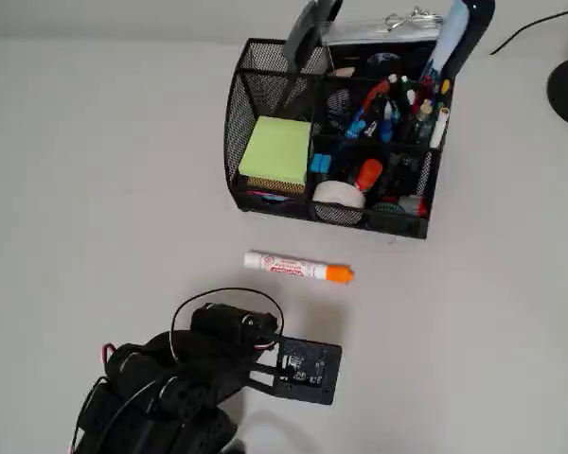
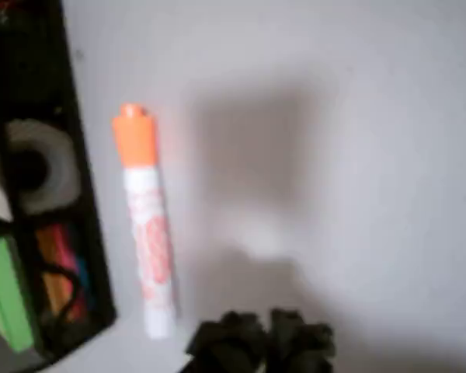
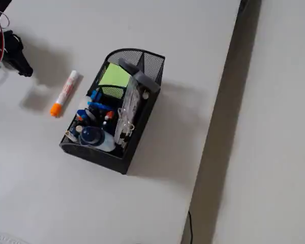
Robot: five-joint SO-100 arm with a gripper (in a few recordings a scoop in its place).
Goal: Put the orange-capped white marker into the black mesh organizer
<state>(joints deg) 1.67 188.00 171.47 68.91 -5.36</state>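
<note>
On table, orange-capped white marker [image 1: 296, 269] beside black mesh organizer [image 1: 265, 85]

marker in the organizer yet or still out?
Out. The orange-capped white marker lies flat on the table, in front of the black mesh organizer and apart from it. The gripper is not touching it.

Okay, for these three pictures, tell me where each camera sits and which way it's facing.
Overhead view: above the table, looking down on the black mesh organizer; the arm fills the lower left.
Wrist view: on the arm, looking down at the orange-capped white marker; the gripper shows at the bottom edge.
Fixed view: high, angled down; the gripper sits upper left.
All three share the marker lying beside the organizer.
</note>
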